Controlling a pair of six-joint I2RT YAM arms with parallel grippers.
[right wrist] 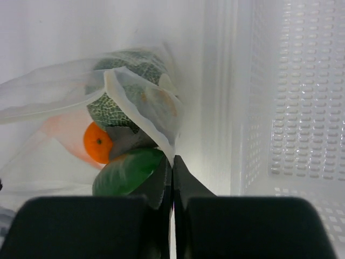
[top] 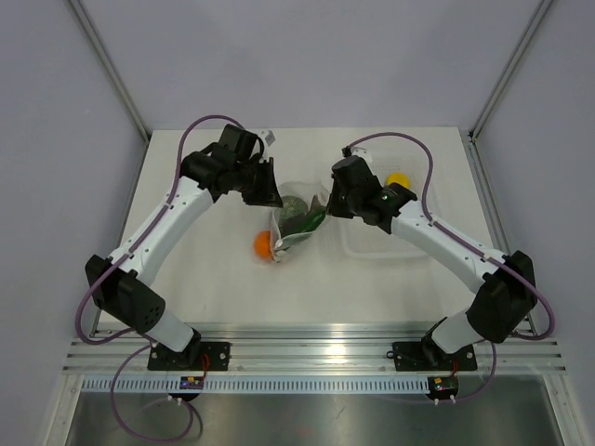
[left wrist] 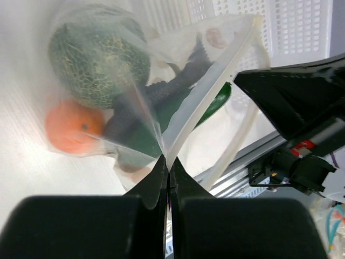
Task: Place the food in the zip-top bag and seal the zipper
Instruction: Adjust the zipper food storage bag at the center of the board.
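Two grippers hold the zip-top bag [top: 290, 230], which lies on the table [top: 214, 279] just left of the clear tray [top: 372, 256]. We see the left gripper [top: 271, 198] with its fingers pressed fully together on the film at the end of the bag's mouth farther from the tray. The right gripper [top: 327, 206] is likewise closed tight, pinching the end of the mouth nearest the tray.

The bag's long axis runs from the mouth, strung between the two grippers, down and away from the arm bases, slanting slightly away from the tray. The mouth points up and to the near side of the table and the closed bottom to the far side.

In the left wrist view the zipper [left wrist: 211, 89] rises as a whitish strip from the left gripper's pinch [left wrist: 167, 168] up to a corner. The other lip bows away from it, so the mouth gapes.

Three foods show clearly through the film:
- The speckled green ball [left wrist: 97, 54] sits deepest, at the far side.
- The small orange ball [left wrist: 70, 128] sits nearer the arm bases, on the side away from the tray.
- The dark green cucumber [right wrist: 126, 172] lies along the bag on the tray side.

A dark piece [left wrist: 178, 81] lies among them, and we cannot tell what it is. The yellow lemon-like piece [top: 398, 179] sits at the tray's far end, partly hidden by the right arm.
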